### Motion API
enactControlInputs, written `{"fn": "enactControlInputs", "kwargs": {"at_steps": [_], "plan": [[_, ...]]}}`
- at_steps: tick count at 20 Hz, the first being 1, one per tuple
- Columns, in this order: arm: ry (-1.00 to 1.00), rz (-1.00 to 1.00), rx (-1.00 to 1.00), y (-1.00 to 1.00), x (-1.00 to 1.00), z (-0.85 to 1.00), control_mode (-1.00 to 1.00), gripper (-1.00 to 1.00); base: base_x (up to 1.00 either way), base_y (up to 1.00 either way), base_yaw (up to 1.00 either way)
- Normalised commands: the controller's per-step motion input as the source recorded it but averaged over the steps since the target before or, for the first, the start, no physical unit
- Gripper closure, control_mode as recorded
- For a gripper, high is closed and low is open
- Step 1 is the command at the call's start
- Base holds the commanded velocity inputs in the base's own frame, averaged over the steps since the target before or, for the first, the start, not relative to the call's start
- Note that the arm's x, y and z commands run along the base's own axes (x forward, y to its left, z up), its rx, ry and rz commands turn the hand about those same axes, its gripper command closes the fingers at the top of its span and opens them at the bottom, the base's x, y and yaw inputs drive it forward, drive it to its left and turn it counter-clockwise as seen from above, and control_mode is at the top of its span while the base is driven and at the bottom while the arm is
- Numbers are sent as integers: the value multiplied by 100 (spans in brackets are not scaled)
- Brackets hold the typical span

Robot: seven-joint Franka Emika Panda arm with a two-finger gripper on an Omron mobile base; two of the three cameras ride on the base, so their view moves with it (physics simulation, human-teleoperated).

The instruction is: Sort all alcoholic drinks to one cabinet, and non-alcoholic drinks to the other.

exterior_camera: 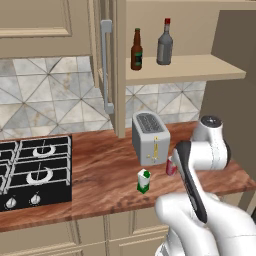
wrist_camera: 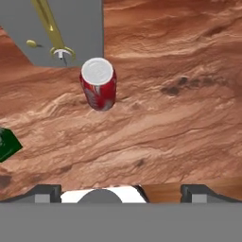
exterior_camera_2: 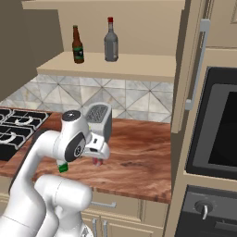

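Fingertips of the claw point(wrist_camera: 121, 190) stand spread wide at the bottom of the hand view with nothing between them, hovering above the red can point(wrist_camera: 99, 84), which stands upright on the wooden counter point(wrist_camera: 179, 118) just beside the silver toaster point(wrist_camera: 71, 28). Trouble could come from that closeness: if the claw drops slightly off-centre, one finger may strike the toaster or clip the can's rim and tip it, and a tipped can would likely roll across the counter. The green-and-white carton point(exterior_camera: 144, 181) stands near the can on the other side, so a wide sweep might knock it too. Both base views add what the hand camera misses: the beer bottle point(exterior_camera: 136, 49) and the grey bottle with the red cap point(exterior_camera: 164, 43) already stand side by side on the open cabinet's shelf point(exterior_camera: 200, 67), above the toaster. From the right side the arm hides most of the can and carton.
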Motion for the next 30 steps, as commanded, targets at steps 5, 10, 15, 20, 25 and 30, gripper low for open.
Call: {"fn": "enactControlInputs", "kwargs": {"at_steps": [5,10,15,20,25,30], "plan": [[4,0,1,14,6,-18,-100,-100,0,0,0],[3,0,1,7,31,-14,-100,-100,0,0,0],[1,0,0,0,37,-15,-100,-100,0,0,0],[3,0,0,0,36,-23,-100,-100,0,0,0],[1,2,0,0,31,-23,-100,-100,0,0,0],[0,2,0,0,27,-22,-100,-100,0,0,0]]}}
